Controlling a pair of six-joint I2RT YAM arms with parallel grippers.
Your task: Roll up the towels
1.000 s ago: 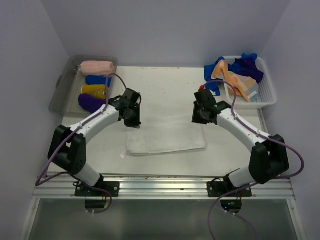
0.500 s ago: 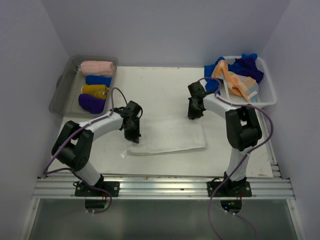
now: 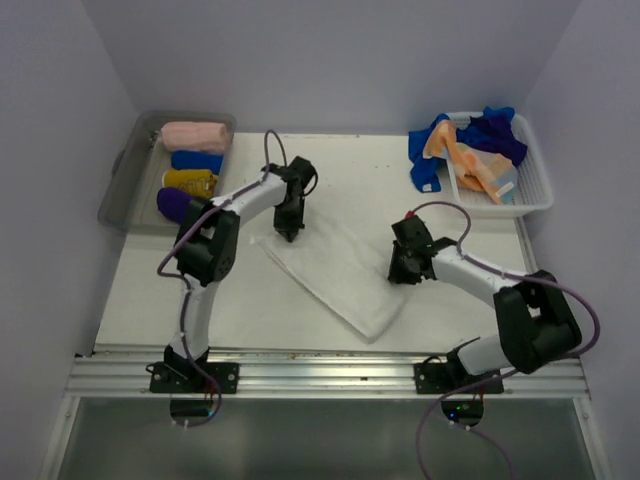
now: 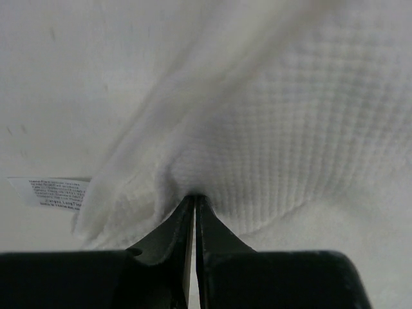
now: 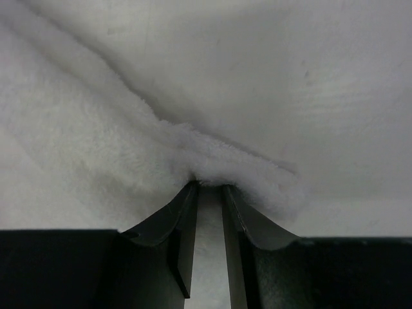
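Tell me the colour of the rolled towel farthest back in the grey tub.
Pale pink. The rolled terry towel shows best in top external view.

We see a white towel (image 4: 277, 129) of soft cloth, waffle-textured and fluffy, matt black plastic fingers (image 5: 161, 225), a matt white table (image 3: 230, 300)

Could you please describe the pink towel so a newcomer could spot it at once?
Find the grey see-through tub at the table's back left corner, which holds a row of rolled towels. The pink towel is the roll at the row's far end, beside the blue roll, and is the only pale, pink one among them.
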